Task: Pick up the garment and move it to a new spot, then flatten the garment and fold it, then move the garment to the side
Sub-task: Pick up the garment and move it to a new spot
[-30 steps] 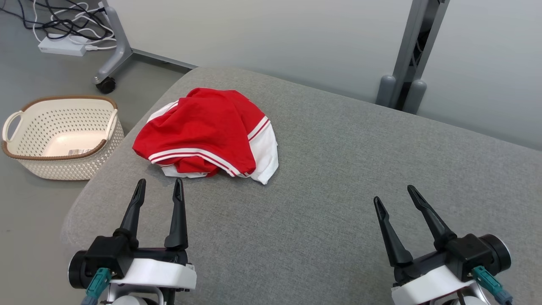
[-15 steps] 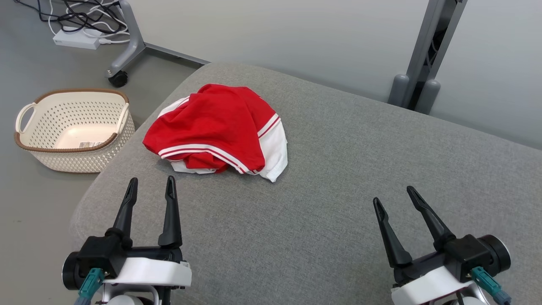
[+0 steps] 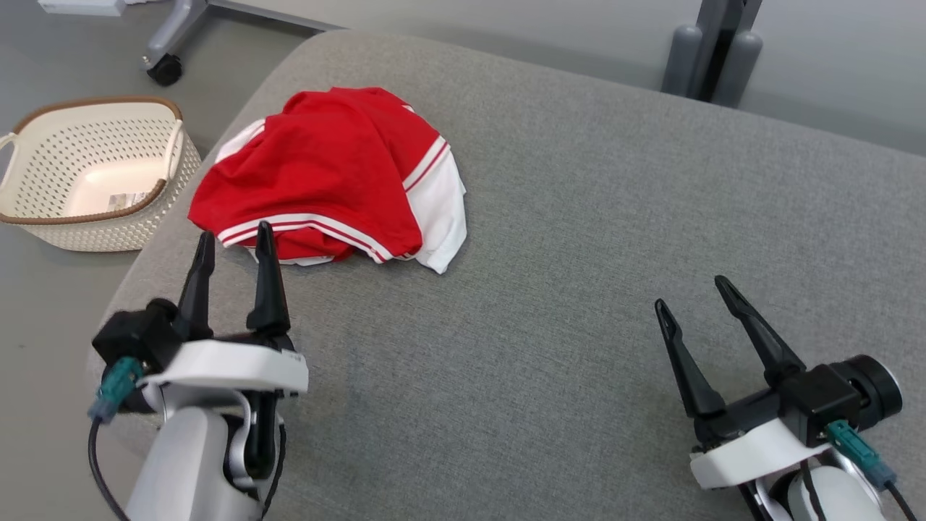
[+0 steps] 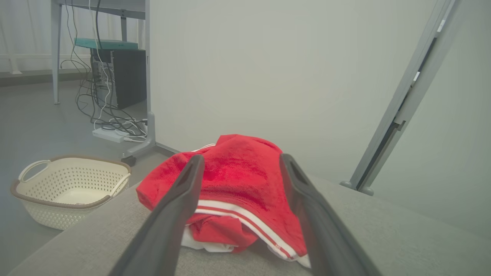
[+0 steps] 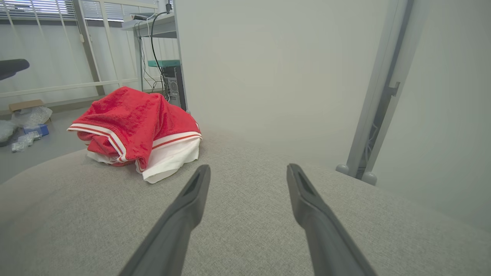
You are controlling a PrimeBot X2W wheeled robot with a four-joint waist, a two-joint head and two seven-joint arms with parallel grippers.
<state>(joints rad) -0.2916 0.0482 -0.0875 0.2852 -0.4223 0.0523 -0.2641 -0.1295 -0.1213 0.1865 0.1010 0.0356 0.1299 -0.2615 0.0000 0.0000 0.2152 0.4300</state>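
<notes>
Garment [image 3: 318, 174]: red cloth with white stripes and white panels, crumpled in a low heap, neither flattened nor folded.
Garment position: on the grey cushion [image 3: 579, 217], toward its far left corner and close to its left edge.
Garment axis: the heap has no clear long axis. Its nearest edge, the striped hem [image 3: 311, 226], runs crosswise to the left fingers and ends at a white flap [image 3: 441, 239] on the right.
Left gripper [image 3: 235, 231]: fingers spread wide with nothing between them, tips pointing straight at the hem and just beside it.
Left wrist view: the heap sits framed between the two fingers, dead ahead.
Contact: it cannot be told whether the left tips touch the hem.
Right gripper [image 3: 689, 291]: fingers spread wide and empty, over the near right part of the cushion.
Garment from right fingers: ahead and far to the left, well apart.
Nearer arm: the left, clearly.
Basket [image 3: 87, 174]: on the floor left of the cushion, near the garment's corner, apart from it.
Step in hand (judged): approach for the first pick-up, with nothing lifted yet.
Next move (judged): a short reach forward and down by the left arm, so the fingers straddle a fold at the hem before closing.
</notes>
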